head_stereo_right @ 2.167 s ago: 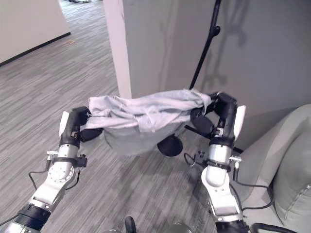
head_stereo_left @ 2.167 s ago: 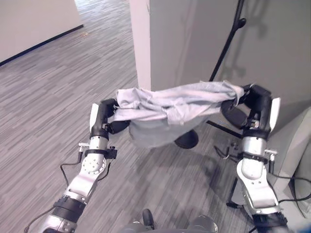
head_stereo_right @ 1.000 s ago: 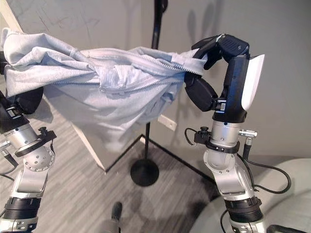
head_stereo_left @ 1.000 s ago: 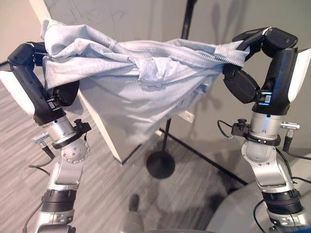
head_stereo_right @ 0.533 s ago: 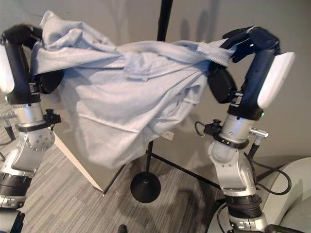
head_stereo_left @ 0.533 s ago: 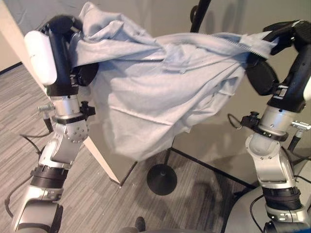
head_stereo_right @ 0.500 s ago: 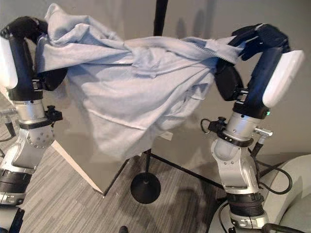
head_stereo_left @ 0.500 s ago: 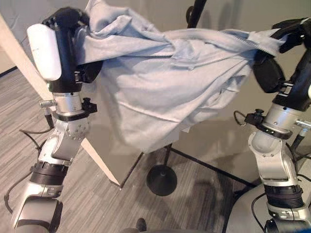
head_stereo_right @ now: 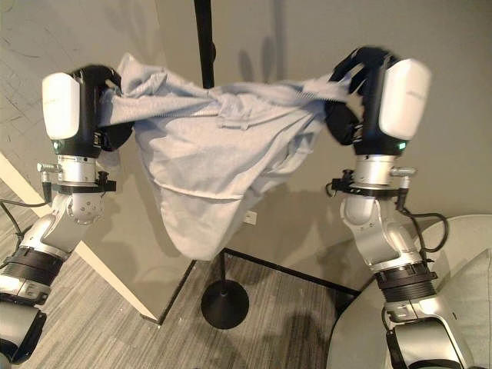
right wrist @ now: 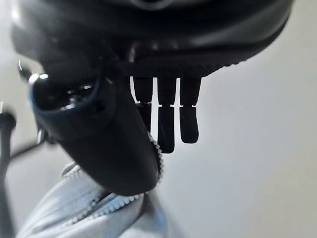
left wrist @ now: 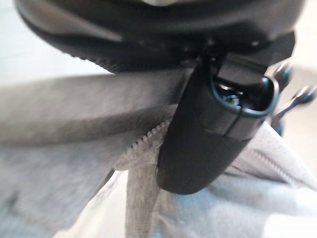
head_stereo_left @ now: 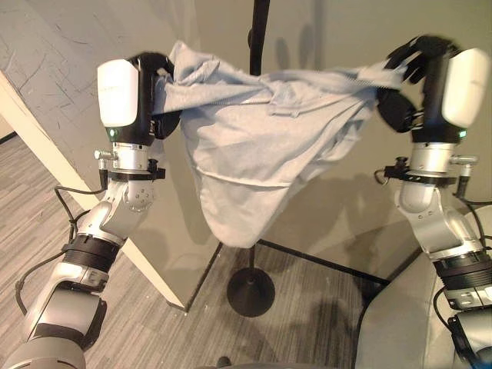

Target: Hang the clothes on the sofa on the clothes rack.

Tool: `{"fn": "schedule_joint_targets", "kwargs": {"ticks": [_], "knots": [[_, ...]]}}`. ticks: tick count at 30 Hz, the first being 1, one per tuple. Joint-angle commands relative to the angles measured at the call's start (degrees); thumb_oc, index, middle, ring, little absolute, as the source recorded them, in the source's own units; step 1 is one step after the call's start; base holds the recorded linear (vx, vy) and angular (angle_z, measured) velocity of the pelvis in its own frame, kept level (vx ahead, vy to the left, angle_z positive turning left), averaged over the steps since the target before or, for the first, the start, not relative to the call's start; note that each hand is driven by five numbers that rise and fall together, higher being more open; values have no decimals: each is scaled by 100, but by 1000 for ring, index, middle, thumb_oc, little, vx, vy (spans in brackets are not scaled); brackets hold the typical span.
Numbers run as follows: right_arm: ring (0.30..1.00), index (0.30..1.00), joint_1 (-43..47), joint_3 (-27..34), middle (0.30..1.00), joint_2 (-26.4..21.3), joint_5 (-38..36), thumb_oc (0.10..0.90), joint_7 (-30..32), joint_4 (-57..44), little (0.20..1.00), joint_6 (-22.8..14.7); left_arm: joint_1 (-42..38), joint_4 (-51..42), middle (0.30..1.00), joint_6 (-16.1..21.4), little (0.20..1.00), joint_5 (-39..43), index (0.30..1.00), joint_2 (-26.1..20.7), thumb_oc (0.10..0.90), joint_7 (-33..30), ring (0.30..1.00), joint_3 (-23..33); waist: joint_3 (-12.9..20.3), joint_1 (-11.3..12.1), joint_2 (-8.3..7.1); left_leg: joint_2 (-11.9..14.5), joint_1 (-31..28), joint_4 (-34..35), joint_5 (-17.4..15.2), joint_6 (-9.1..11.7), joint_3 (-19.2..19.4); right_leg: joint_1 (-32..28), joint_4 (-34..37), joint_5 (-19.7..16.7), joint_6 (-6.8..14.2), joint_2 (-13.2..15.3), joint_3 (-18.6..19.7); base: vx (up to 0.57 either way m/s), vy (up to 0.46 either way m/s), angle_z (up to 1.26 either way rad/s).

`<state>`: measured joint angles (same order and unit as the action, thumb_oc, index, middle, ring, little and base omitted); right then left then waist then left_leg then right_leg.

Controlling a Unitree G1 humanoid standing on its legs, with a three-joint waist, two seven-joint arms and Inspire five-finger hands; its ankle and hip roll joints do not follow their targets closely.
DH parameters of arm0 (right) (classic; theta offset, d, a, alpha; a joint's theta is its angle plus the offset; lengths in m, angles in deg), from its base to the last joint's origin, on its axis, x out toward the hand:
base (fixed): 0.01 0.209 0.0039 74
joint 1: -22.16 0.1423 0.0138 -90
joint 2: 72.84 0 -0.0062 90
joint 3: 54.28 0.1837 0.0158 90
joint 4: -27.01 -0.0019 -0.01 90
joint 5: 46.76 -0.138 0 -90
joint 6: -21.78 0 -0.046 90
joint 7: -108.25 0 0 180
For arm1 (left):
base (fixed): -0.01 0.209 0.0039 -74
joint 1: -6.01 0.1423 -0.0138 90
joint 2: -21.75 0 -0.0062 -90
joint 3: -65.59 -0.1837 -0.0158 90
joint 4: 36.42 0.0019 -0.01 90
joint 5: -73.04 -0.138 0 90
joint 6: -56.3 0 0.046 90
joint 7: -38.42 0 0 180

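Note:
A light grey zip-up garment [head_stereo_left: 254, 146] hangs stretched between my two raised hands, its loose body sagging to a point below. My left hand [head_stereo_left: 154, 81] is shut on its left end, the thumb [left wrist: 213, 134] pressing the zipper edge of the cloth [left wrist: 74, 148]. My right hand [head_stereo_right: 360, 71] is shut on the other end, with the thumb [right wrist: 109, 144] over the zippered hem [right wrist: 84, 208]. The black pole of the clothes rack [head_stereo_left: 259, 31] rises just behind the garment's middle. Its round base [head_stereo_right: 224, 304] stands on the floor below.
A cream wall corner [head_stereo_left: 92, 223] juts out at the left, with grey wall behind the rack. The grey sofa [head_stereo_right: 461, 269] shows at the lower right. A black bar [head_stereo_left: 330, 265] runs along the carpet behind the base.
The camera has shifted. Both hands still hold the garment, now stretched level across the front of the rack pole, and its hanging part has swung in beneath.

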<state>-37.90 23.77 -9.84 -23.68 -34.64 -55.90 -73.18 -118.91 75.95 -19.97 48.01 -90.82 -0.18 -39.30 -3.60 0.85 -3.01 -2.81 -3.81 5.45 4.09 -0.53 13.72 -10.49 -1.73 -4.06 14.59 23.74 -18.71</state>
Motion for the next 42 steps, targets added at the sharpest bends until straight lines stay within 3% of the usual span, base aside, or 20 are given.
{"fn": "schedule_joint_targets", "kwargs": {"ticks": [1,7,14,15,16,17,19,21,22,23,29,42], "knots": [[300,300,273,473,300,-205,-349,400,-218,570,300,142,-69,702,300,-477,300,672,300,-211,400,-57,300,813,535,312,-111,176,-238,-45,-591,28,-384,256,-420,-1058,24,188,68,-4,-5,3],[300,300,-95,23,300,401,-816,400,-588,1252,300,56,457,1738,300,-333,300,1457,300,423,400,268,300,623,506,358,-189,194,-173,-45,-565,45,-404,231,-295,-1146,41,167,-45,-15,-13,7],[300,300,-736,-237,300,1515,-1303,400,-701,1548,300,-34,1168,1062,300,116,300,2896,300,1582,400,439,300,678,434,396,-250,196,-148,-45,-596,27,-439,219,-246,-1153,37,168,-111,1,-5,4],[300,300,-741,-240,300,1518,-1303,400,-700,1546,300,-34,1179,1053,300,114,300,2900,300,1578,400,442,300,680,457,388,-262,180,-117,-45,-571,18,-439,240,-229,-1179,39,180,-112,0,0,0],[300,300,-791,-277,300,1655,-1382,400,-715,1538,300,-51,1235,944,446,180,446,3126,446,1722,497,458,446,691,437,390,-266,175,-107,-45,-568,13,-444,248,-222,-1181,35,180,-108,0,0,0],[300,300,-954,-393,300,1919,-1558,400,-818,1429,300,-106,1414,681,540,339,540,3735,540,2014,560,637,540,683,386,384,-256,184,-129,-45,-586,9,-449,246,-240,-1155,25,168,-98,0,0,0],[300,300,-1110,-495,300,2107,-1702,400,-917,1316,300,-144,1584,425,900,466,900,4206,900,2173,800,777,900,693,389,370,-270,163,-91,-45,-563,-8,-448,285,-220,-1171,18,176,-92,0,0,0],[316,316,-1285,-586,316,2274,-1911,411,-1065,1107,316,-200,1706,157,900,521,900,4618,900,2308,800,931,900,677,370,356,-271,160,-85,-45,-565,-14,-439,292,-212,-1168,13,179,-81,0,0,0],[479,479,-1345,-600,479,2302,-1976,519,-1115,1003,479,-213,1766,20,900,532,900,4741,900,2332,800,1008,900,689,365,353,-274,158,-85,-45,-564,-17,-440,294,-211,-1171,13,177,-76,0,0,0],[900,900,-1424,-635,900,2324,-2013,800,-1181,911,900,-230,1829,-106,900,574,900,4936,900,2346,800,1099,900,702,369,345,-272,158,-83,-45,-562,-19,-438,303,-208,-1172,13,175,-69,0,0,0],[900,900,-1684,-441,900,2203,-1987,800,-1331,180,900,-292,2094,-823,900,616,900,5453,900,2302,800,1347,900,942,366,347,-256,161,-91,-45,-575,-24,-422,297,-151,-1182,22,192,-73,0,0,0],[900,900,-2146,673,900,1942,-1646,800,-1085,-874,900,-427,2730,-1405,900,563,900,5302,900,2055,800,1509,900,1472,409,354,-244,117,-149,-45,-633,-47,-454,222,-79,-1225,41,239,-108,0,0,0]]}}
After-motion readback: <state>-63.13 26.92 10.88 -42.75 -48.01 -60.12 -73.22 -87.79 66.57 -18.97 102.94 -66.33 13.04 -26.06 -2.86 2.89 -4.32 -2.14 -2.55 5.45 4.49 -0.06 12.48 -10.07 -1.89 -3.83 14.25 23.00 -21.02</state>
